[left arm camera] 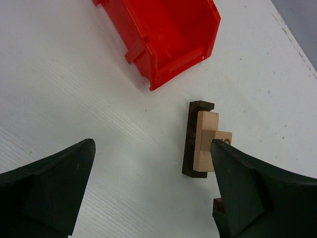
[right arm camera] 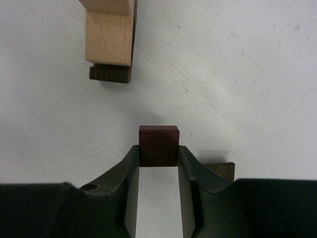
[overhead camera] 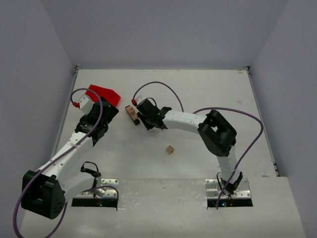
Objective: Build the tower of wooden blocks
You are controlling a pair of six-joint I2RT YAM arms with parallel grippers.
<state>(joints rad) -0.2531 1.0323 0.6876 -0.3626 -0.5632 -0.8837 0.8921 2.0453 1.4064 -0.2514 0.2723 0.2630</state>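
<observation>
The wood block tower (overhead camera: 132, 114) is a short stack: a dark brown piece at the bottom with light tan blocks on it. It also shows in the left wrist view (left arm camera: 200, 141) and at the top left of the right wrist view (right arm camera: 110, 45). My right gripper (right arm camera: 158, 151) is shut on a dark reddish-brown cube (right arm camera: 158, 144) and holds it just right of the tower, apart from it. In the top view the right gripper (overhead camera: 140, 116) is beside the stack. My left gripper (left arm camera: 153, 191) is open and empty, left of the tower, near the red bin.
The red plastic bin (overhead camera: 104, 94) lies tipped at the back left, its opening towards the left gripper (left arm camera: 166, 34). A loose light tan cube (overhead camera: 170, 149) sits mid-table. A dark brown piece (right arm camera: 221, 170) lies behind the right finger.
</observation>
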